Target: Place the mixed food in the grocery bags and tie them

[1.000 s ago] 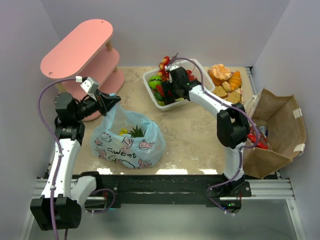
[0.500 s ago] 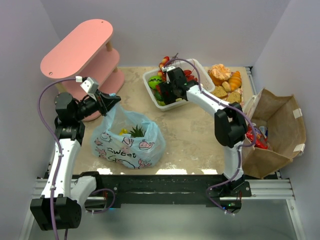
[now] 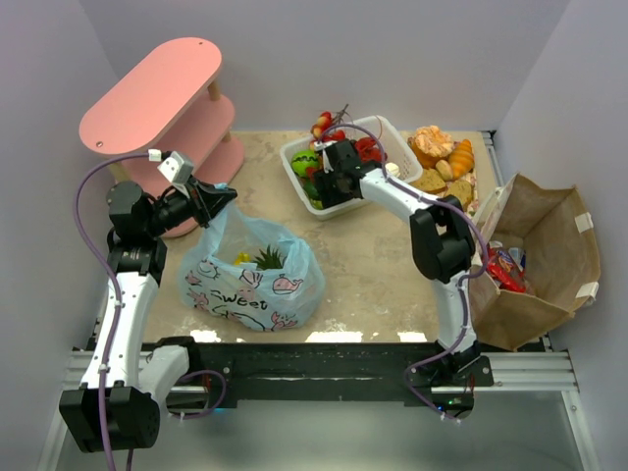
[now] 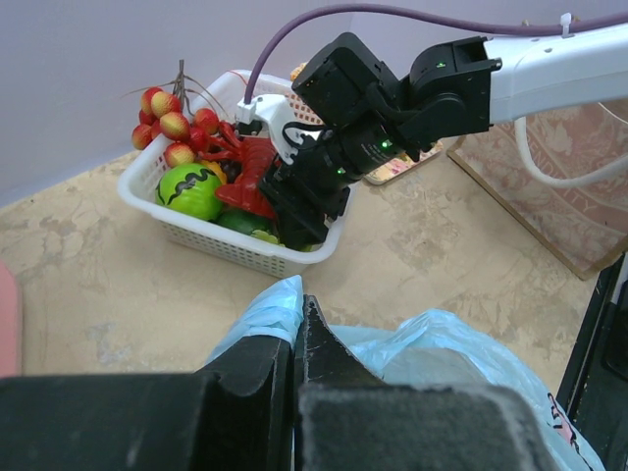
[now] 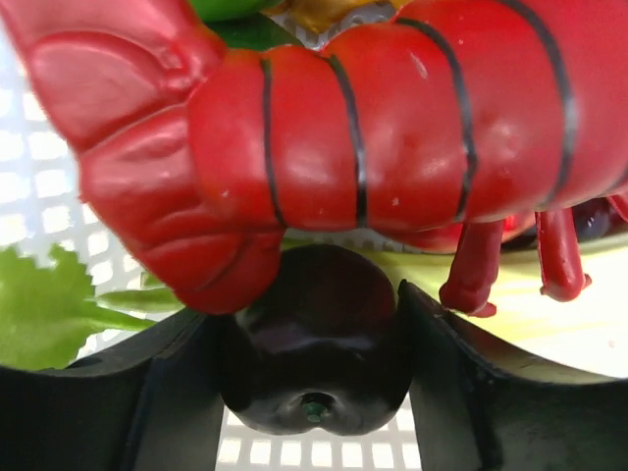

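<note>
Mixed food (image 3: pixel 306 162) is seen mostly in the white basket (image 4: pixel 216 245) at the far side of the bench (image 3: pixel 373 265), where a red lobster (image 4: pixel 245 182), a green ball with a black wavy line (image 4: pixel 191 191) and a bunch of red and yellow berries (image 4: pixel 169 110) are heaped together. The right pincer (image 3: pixel 322 186) is lowered into the near part of this basket. In its wrist view a dark round fruit (image 5: pixel 314 363) is enclosed between the two fingers (image 5: pixel 167 392), which appear to be pressed against both of its sides, directly under the banded body of the lobster. A green leaf (image 5: pixel 49 304) is seen on the basket floor beside it. The left pincer (image 4: pixel 297 339) is closed on the upper edge of the light-blue plastic bag (image 3: pixel 250 280), so that this edge is held up near the pink shelf (image 3: pixel 157 98) while the rest of the bag is resting on the bench. Inside the mouth of the blue bag a pineapple top (image 3: pixel 270 258) and something yellow (image 3: pixel 240 259) can be made out. The brown paper bag (image 3: pixel 549 245) is placed at the right edge of the bench, and red snack packets (image 3: pixel 505 273) are seen in its mouth. Behind it, just beside the basket, a small heap of bread and pastry pieces (image 3: pixel 442 157) is lying on the bench. Both bags are untied, with their mouths open.
</note>
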Controlling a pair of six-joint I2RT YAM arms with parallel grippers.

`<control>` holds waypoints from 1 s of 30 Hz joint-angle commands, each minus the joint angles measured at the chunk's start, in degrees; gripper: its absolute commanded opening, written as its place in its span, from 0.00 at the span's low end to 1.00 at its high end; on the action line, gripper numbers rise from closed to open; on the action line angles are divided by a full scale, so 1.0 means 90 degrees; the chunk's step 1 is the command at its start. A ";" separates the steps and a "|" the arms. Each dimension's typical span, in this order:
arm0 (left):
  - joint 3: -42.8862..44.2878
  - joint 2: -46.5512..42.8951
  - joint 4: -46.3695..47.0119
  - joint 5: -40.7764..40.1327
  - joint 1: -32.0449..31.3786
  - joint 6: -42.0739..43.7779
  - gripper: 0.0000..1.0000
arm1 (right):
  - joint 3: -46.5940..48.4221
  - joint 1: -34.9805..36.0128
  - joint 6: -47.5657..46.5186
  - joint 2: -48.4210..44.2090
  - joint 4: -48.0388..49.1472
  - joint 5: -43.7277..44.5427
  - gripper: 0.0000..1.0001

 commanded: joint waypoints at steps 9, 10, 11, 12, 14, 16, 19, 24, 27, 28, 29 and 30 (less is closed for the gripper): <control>-0.0017 -0.0048 0.0328 0.0062 0.0050 -0.0008 0.00 | -0.0323 0.0089 -0.0297 -0.2254 0.0107 0.0465 0.43; -0.0017 -0.0048 0.0328 0.0072 0.0050 -0.0017 0.00 | -0.0333 0.0129 -0.0287 -0.2565 0.0097 0.0524 0.42; -0.0017 -0.0058 0.0328 0.0072 0.0050 -0.0008 0.00 | -0.0343 0.0158 -0.0297 -0.2693 0.0058 0.0534 0.43; -0.0017 -0.0048 0.0328 0.0072 0.0050 -0.0017 0.00 | -0.0401 0.0294 -0.0287 -0.2840 0.0058 0.0505 0.42; -0.0017 -0.0048 0.0338 0.0081 0.0050 -0.0017 0.00 | -0.0469 0.0470 -0.0267 -0.3132 0.0097 0.0001 0.42; -0.0017 -0.0058 0.0377 0.0130 0.0060 -0.0037 0.00 | -0.0499 0.0889 -0.0238 -0.3232 0.0204 -0.0480 0.42; -0.0046 -0.0067 0.0416 0.0169 0.0050 -0.0066 0.00 | -0.0450 0.1582 -0.0180 -0.3184 0.0438 -0.1514 0.41; -0.0066 -0.0068 0.0455 0.0150 0.0050 -0.0076 0.00 | -0.0343 0.2587 -0.0043 -0.2881 0.0936 -0.2920 0.39; -0.0066 -0.0077 0.0455 0.0111 0.0050 -0.0076 0.00 | -0.0430 0.2959 -0.0014 -0.2802 0.1180 -0.3244 0.39; -0.0075 -0.0077 0.0455 0.0111 0.0050 -0.0076 0.00 | -0.0460 0.3029 0.0006 -0.2734 0.1210 -0.3332 0.41; -0.0066 -0.0077 0.0455 0.0111 0.0060 -0.0066 0.00 | -0.0508 0.3078 0.0016 -0.2705 0.1230 -0.3333 0.42; -0.0066 -0.0087 0.0455 0.0111 0.0050 -0.0066 0.00 | -0.0557 0.3146 0.0026 -0.2656 0.1230 -0.3362 0.44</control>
